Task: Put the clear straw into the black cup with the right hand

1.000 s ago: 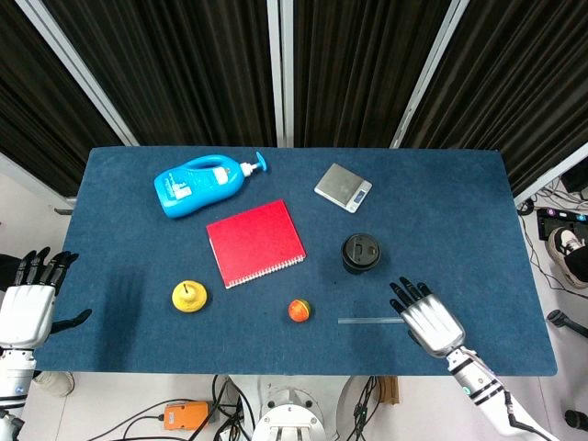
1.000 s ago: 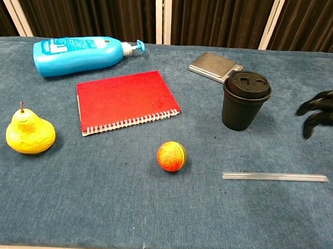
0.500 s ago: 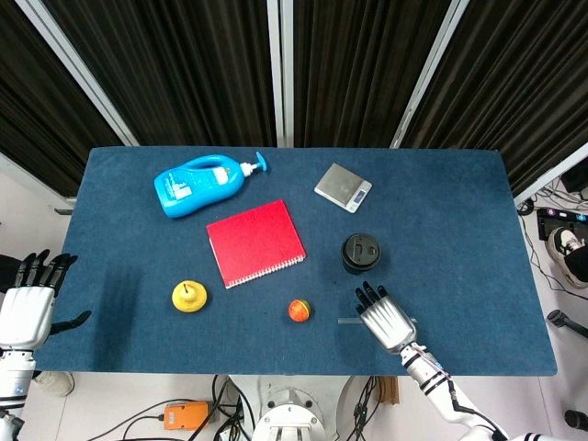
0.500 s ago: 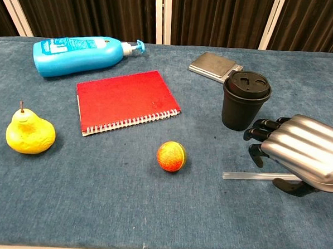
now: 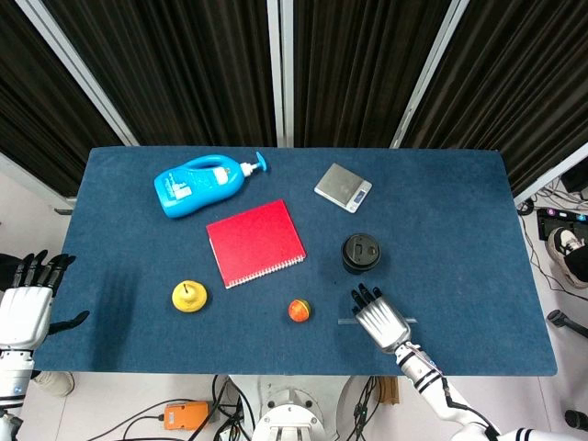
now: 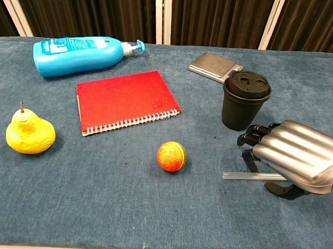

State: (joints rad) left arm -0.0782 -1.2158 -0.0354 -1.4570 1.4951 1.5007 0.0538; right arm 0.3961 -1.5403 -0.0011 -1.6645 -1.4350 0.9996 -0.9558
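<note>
The clear straw (image 6: 246, 175) lies flat on the blue table, in front of the black lidded cup (image 6: 246, 101). My right hand (image 6: 296, 156) is over the straw's middle and right part with its fingers apart and bent downward; only the straw's left end shows there. From above, short ends of the straw (image 5: 344, 321) stick out on both sides of the right hand (image 5: 379, 317), just below the cup (image 5: 360, 253). Whether the fingers touch the straw is hidden. My left hand (image 5: 26, 308) hangs off the table's left edge, fingers spread, holding nothing.
A small orange-red ball (image 6: 171, 156) sits left of the straw. A red notebook (image 6: 126, 102), yellow pear (image 6: 30, 133) and blue bottle (image 6: 78, 54) lie further left. A grey scale (image 6: 215, 66) is behind the cup. The table's front edge (image 5: 303, 371) is close to the straw.
My right hand has moved left from the table's right side to over the straw, and slightly further left in the last half second. The straw and the left hand have not moved.
</note>
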